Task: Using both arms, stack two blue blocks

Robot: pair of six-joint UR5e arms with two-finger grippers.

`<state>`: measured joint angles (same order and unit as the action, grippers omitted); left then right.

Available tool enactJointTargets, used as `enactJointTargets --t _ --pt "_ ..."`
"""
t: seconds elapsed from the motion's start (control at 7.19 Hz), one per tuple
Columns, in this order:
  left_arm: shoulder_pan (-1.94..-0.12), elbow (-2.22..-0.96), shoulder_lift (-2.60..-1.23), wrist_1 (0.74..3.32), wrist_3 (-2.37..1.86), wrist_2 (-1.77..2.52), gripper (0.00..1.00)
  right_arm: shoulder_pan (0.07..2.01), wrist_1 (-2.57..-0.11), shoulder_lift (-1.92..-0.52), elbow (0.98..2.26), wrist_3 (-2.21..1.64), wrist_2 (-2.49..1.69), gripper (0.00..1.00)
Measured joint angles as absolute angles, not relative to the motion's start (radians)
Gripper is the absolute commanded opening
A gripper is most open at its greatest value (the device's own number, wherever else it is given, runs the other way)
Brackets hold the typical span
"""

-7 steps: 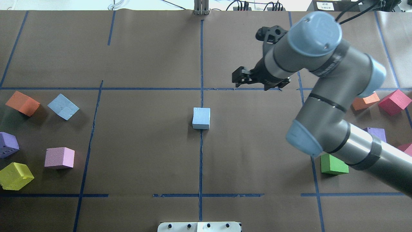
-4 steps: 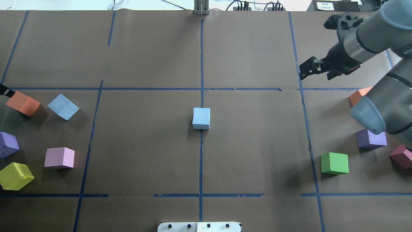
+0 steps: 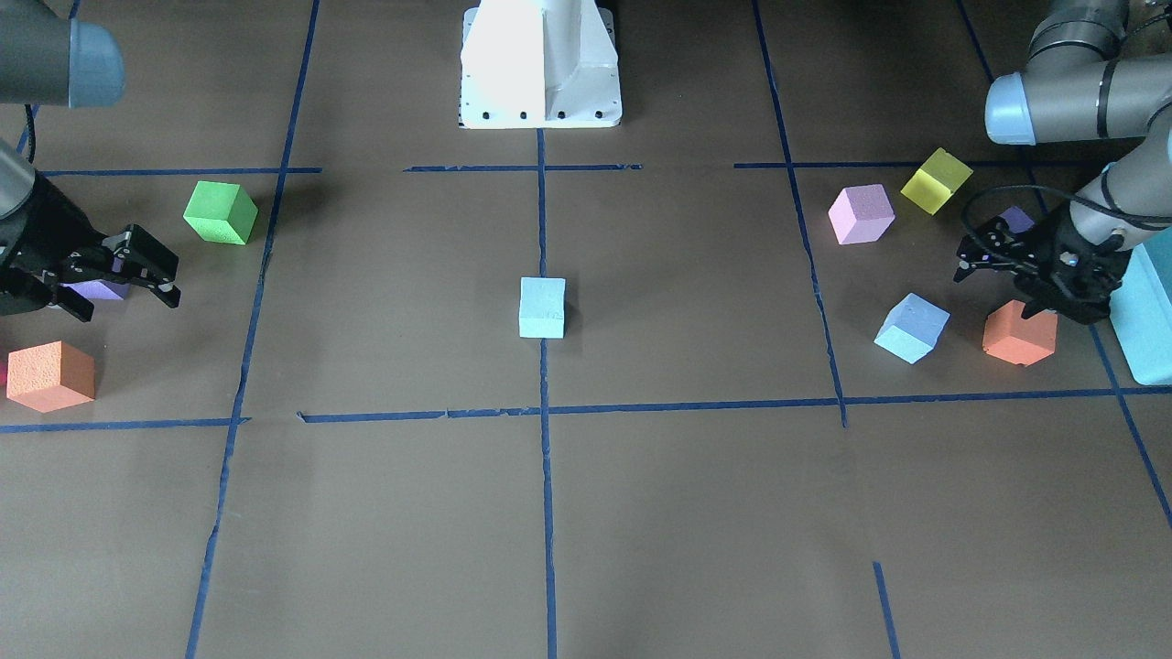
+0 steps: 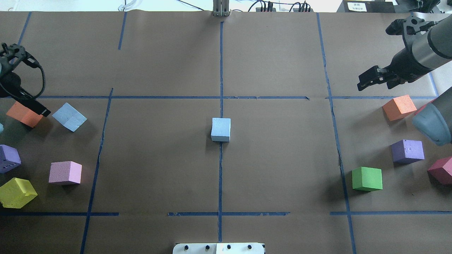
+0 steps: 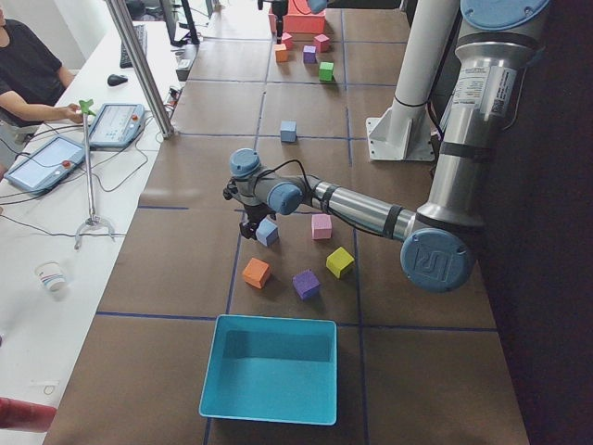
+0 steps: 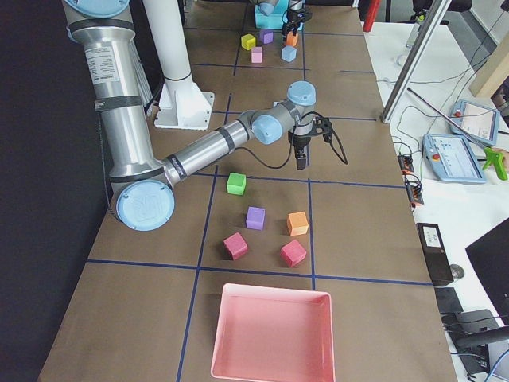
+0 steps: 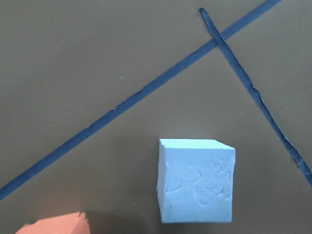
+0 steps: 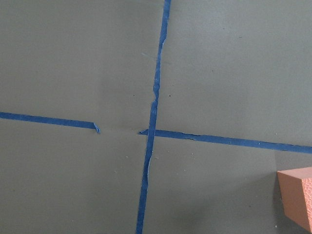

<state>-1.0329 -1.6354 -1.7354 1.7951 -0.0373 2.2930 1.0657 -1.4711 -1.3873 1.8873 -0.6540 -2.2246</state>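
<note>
One pale blue block (image 4: 221, 129) sits at the table's centre on the blue tape line, also in the front view (image 3: 542, 307). The other blue block (image 4: 69, 116) lies tilted at the left, next to an orange cube (image 4: 24, 114); it sits low in the left wrist view (image 7: 196, 180). My left gripper (image 4: 37, 107) hovers over the orange cube, just left of that block, and looks open and empty in the front view (image 3: 972, 252). My right gripper (image 4: 367, 80) is open and empty at the far right, above the table, also in the front view (image 3: 151, 270).
Purple (image 4: 9, 158), pink (image 4: 65, 172) and yellow (image 4: 17, 192) cubes lie on the left. Orange (image 4: 399, 107), purple (image 4: 408, 151), green (image 4: 367, 179) and crimson (image 4: 441, 170) cubes lie on the right. A teal box (image 5: 271, 368) and a pink tray (image 6: 272, 334) stand at the table's ends.
My right arm has swung from near the centre out to the far right, gripper empty. My left gripper has come into view at the left edge, over the orange cube.
</note>
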Motion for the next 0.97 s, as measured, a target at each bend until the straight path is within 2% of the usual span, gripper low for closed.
enactJointTargets --t 0.97 --pt "-0.962 -1.567 -1.78 1.817 -0.083 2.262 1.0 1.065 -1.471 -1.39 1.884 -0.652 -2.225 1.0"
